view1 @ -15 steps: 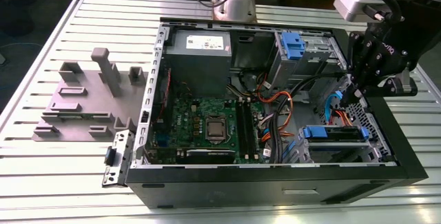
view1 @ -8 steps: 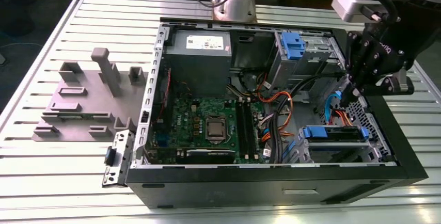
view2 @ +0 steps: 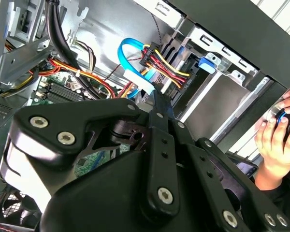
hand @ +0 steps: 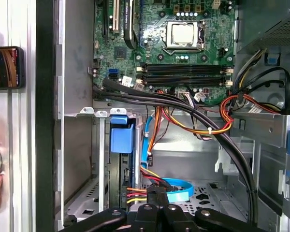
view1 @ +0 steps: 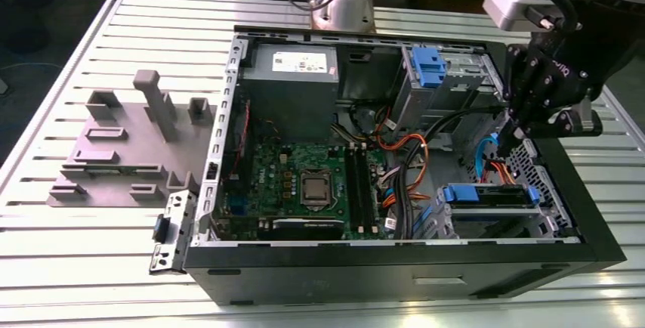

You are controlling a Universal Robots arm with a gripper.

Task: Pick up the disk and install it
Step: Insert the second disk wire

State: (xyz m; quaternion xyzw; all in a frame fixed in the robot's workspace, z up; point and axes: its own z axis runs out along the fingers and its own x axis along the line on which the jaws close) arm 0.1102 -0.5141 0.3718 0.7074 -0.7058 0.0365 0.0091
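Exterior view: tool (view1: 516,133) closed, above the case's (view1: 403,256) blue-bracketed disk (view1: 491,196); labels unreadable.

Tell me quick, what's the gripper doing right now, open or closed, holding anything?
Gripper: inside the computer case over the drive bay; it is shut; whether it is holding anything cannot be told.

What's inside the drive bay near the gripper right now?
In the exterior view, the drive bay holds the disk in its blue bracket. Cables run to it. The gripper hovers just above. The disk's label is hidden.
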